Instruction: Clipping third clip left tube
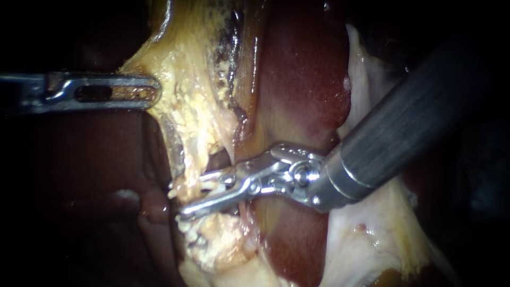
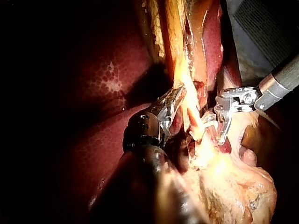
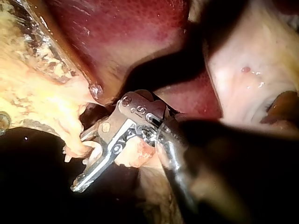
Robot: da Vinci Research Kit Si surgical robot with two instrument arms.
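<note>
- The liver [image 1: 303, 79] is lying dark red behind the field.
- My right instrument [image 1: 191, 194], the nearer one, is reaching in from the right, its jaws standing apart.
- My left instrument [image 1: 151, 90] is pulling, jaws clamped on yellow tissue [image 1: 186, 106].
- The left tube [image 1: 178, 151] is running down crosswise between the right jaws, which are straddling it.
</note>
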